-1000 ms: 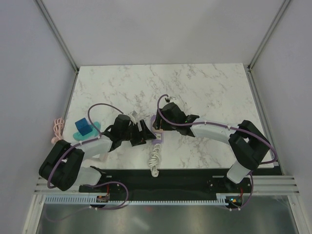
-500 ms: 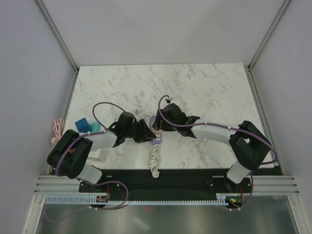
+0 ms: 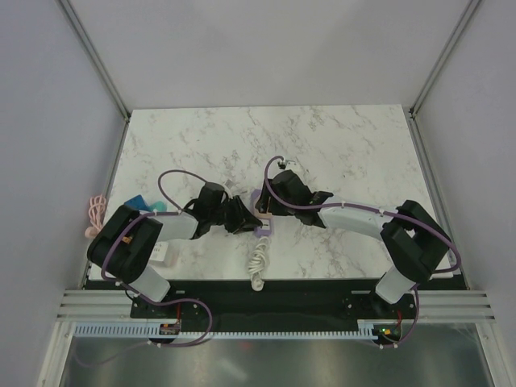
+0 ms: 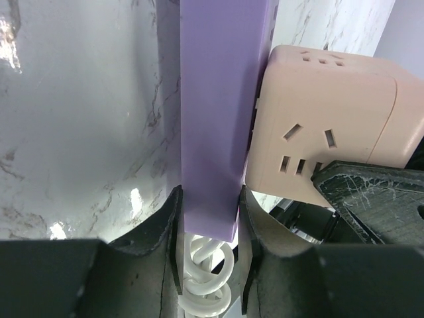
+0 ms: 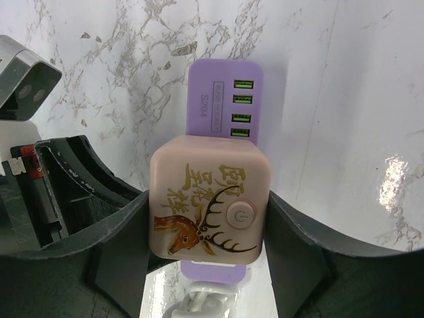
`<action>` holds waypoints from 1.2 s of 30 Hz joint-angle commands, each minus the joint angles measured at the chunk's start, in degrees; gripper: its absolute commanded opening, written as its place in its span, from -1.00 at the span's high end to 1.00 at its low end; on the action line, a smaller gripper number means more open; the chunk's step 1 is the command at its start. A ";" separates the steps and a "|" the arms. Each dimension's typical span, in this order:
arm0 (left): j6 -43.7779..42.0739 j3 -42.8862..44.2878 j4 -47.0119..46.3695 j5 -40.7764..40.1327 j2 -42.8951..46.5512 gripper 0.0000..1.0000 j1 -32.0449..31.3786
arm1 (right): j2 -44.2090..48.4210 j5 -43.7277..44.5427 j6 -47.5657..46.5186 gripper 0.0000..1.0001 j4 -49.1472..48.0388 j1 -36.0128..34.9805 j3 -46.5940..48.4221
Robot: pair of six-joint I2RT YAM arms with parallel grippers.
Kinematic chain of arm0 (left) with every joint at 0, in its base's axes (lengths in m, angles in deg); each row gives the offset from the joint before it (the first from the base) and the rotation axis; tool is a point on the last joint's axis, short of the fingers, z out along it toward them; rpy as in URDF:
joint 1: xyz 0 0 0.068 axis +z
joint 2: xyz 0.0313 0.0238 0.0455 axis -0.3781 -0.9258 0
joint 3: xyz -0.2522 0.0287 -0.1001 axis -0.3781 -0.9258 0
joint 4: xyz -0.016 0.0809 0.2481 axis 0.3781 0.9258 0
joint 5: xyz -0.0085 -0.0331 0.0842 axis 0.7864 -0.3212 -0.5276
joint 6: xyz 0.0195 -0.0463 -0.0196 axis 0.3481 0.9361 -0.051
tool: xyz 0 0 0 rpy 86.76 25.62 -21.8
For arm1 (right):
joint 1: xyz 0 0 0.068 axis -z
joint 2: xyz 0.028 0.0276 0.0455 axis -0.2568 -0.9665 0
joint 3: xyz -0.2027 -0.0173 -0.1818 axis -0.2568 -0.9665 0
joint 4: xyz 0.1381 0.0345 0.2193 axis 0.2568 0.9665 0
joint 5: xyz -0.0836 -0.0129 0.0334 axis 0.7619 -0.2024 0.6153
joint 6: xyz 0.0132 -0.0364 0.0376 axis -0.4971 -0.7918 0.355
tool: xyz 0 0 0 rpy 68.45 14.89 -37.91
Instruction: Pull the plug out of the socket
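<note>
While the left gripper [image 4: 209, 218] is clamping the lilac power strip [image 4: 218, 99] near its coiled white cord [image 4: 207, 291], the right gripper [image 5: 209, 228] is squeezing the beige deer-printed plug cube [image 5: 205, 192]; the cube is sitting against the strip's face.

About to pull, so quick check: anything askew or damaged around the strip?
Nothing stands out. The left gripper clamps the socket just above its white cord; the right gripper grips the plug, which sits square with no visible damage.
</note>
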 commanded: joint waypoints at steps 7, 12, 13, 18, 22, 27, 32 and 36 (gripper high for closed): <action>1.87 3.43 12.71 -15.15 -2.78 0.96 0.21 | 5.47 1.32 -0.07 1.00 4.25 -0.96 6.42; 1.25 3.34 14.47 -16.92 -2.69 0.96 0.21 | 6.43 2.38 -2.54 1.00 8.30 0.09 10.47; 1.08 3.34 14.56 -17.35 -2.77 0.96 0.21 | 6.61 2.38 -3.24 1.00 8.65 0.88 11.43; 0.73 3.34 15.09 -18.59 -2.69 0.96 0.21 | 8.28 1.77 -3.77 1.00 10.41 2.82 12.50; 1.16 3.87 15.70 -19.03 -2.78 0.96 0.21 | 7.58 0.10 -3.42 1.00 10.42 2.99 12.24; 2.39 5.10 18.60 -20.60 -2.69 0.96 0.21 | 6.44 -0.43 -3.24 1.00 10.33 2.99 10.92; 4.06 6.15 20.62 -20.17 -3.47 0.96 0.38 | 7.49 -7.00 -0.79 1.00 7.52 4.49 9.42; 4.50 6.59 21.41 -19.55 -4.62 0.96 0.38 | 8.81 -11.67 0.09 1.00 6.81 6.94 9.25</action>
